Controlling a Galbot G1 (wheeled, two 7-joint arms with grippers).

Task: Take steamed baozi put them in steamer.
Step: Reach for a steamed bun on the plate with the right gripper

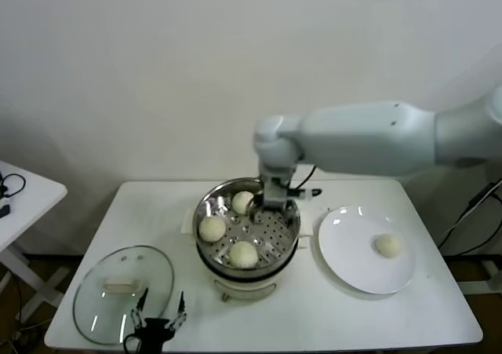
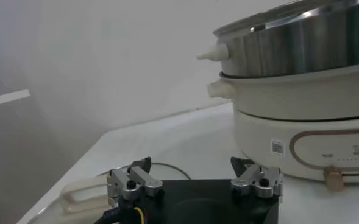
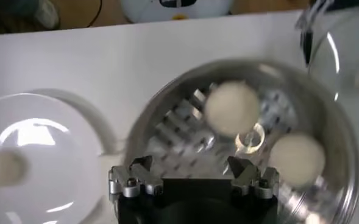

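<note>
The steamer [image 1: 292, 236] stands mid-table, a shiny steel pot on a white base. Three steamed baozi lie on its perforated tray: one at the back [image 1: 243, 202], one on the left [image 1: 212, 228], one at the front [image 1: 243, 254]. Another baozi [image 1: 387, 245] rests on the white plate [image 1: 349, 264] to the steamer's right. My right gripper [image 1: 265, 209] hangs over the back of the steamer, open and empty [image 3: 191, 165], with two baozi [image 3: 232, 108] [image 3: 297, 159] beyond it on the tray. My left gripper [image 1: 161, 311] waits open [image 2: 191, 163] at the table's front edge.
A round glass lid [image 1: 123, 293] lies flat at the front left, right beside my left gripper. A second white table [image 1: 23, 193] stands off to the left. The steamer's white base [image 2: 301, 140] fills the right part of the left wrist view close by.
</note>
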